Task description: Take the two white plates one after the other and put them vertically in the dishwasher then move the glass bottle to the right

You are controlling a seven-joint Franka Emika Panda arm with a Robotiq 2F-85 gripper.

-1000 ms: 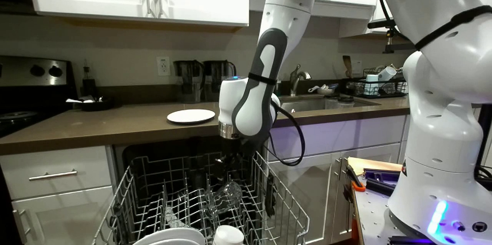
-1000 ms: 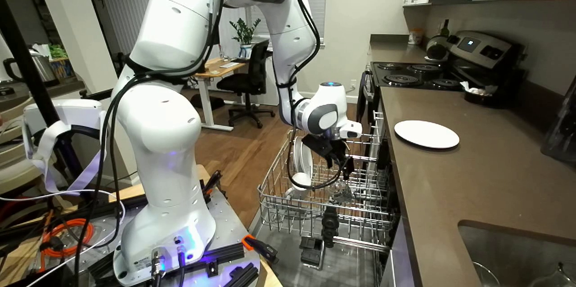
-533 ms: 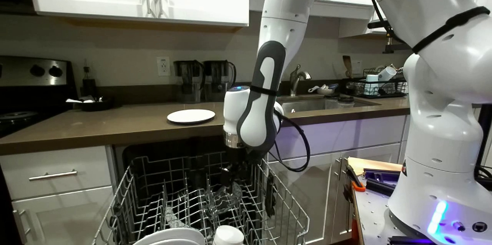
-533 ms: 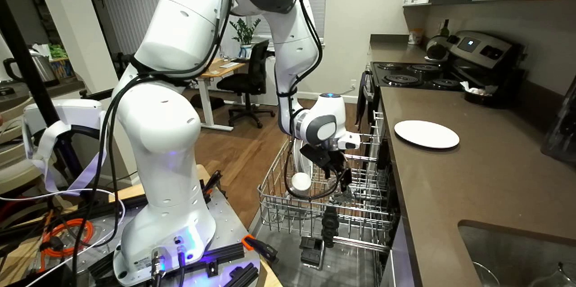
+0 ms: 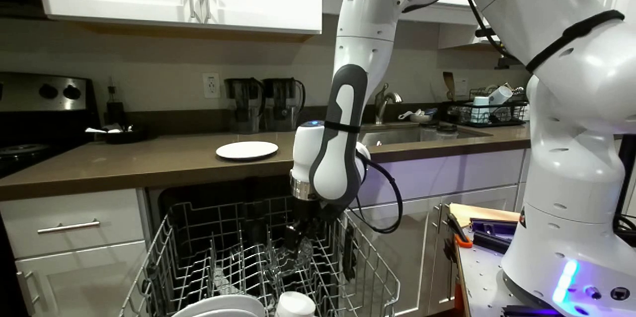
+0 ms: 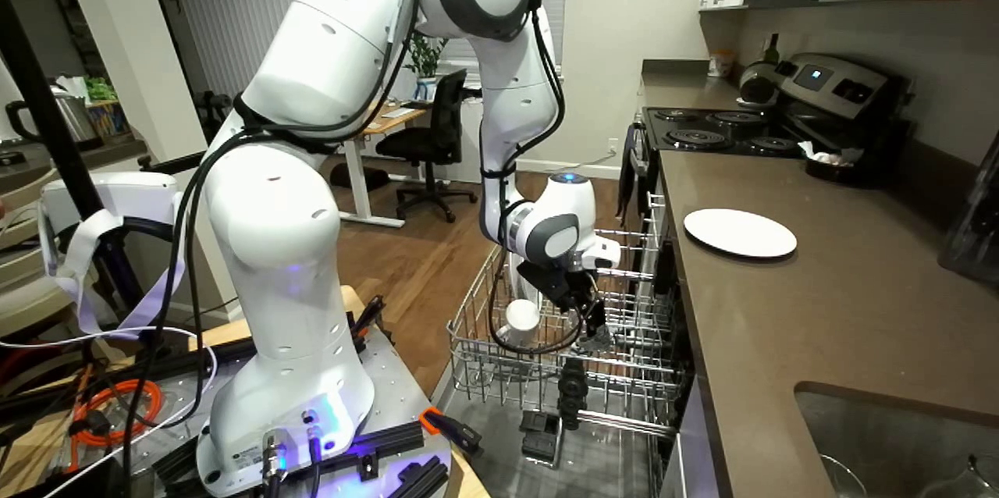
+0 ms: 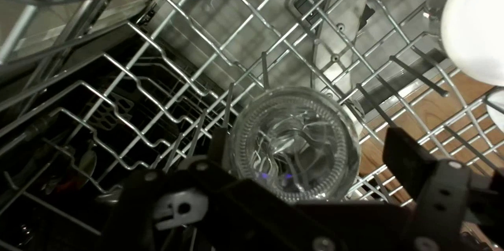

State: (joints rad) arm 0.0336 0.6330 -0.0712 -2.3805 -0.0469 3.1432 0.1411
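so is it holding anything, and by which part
Nothing is held: the gripper stands open, with a gap between the glass bottle and one finger.

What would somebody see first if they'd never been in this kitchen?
Probably the big white robot arm, arched over the dishwasher rack. Next, in the wrist view, a shiny glass bottle shows in the gap of the open pincer. Then there's the white plate lying flat on the brown counter.
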